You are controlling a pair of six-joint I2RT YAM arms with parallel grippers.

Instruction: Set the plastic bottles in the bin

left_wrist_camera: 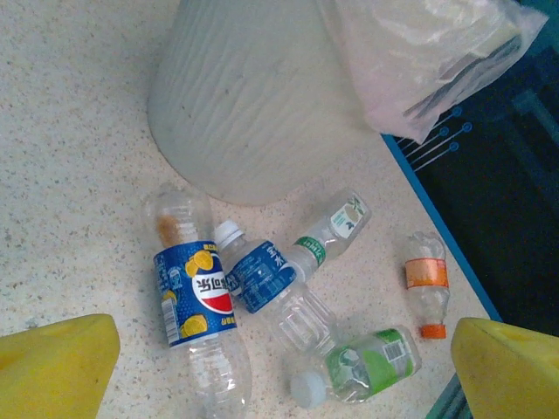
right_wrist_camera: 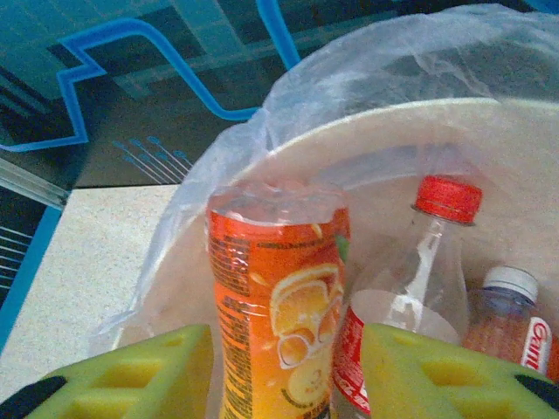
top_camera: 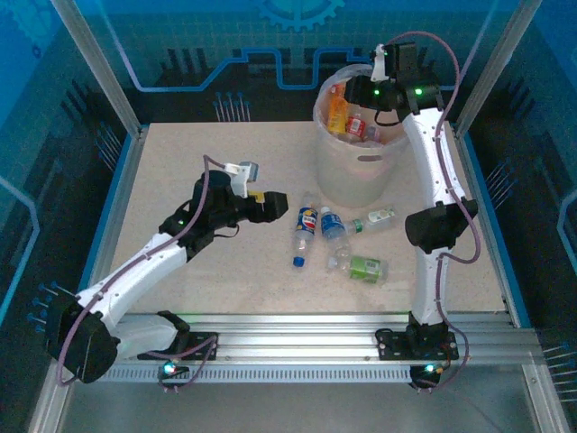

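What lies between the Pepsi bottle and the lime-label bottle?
The blue-label, white-capped bottle lies between the Pepsi bottle and lime-label bottle, clearest in the left wrist view.

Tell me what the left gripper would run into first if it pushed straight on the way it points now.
It can't be told what is met first straight ahead of the open left gripper. The Pepsi bottle lies right beside the blue-labelled water bottle, but depth is unclear, so whether the gripper would run into either of them or something else first stays open.

We see white arms [top_camera: 435,180], black joints [top_camera: 437,227], looping purple cables [top_camera: 206,179], green lights [top_camera: 418,91]; left claw [left_wrist_camera: 279,375] and right claw [right_wrist_camera: 286,375] carry yellow pads [left_wrist_camera: 52,367].
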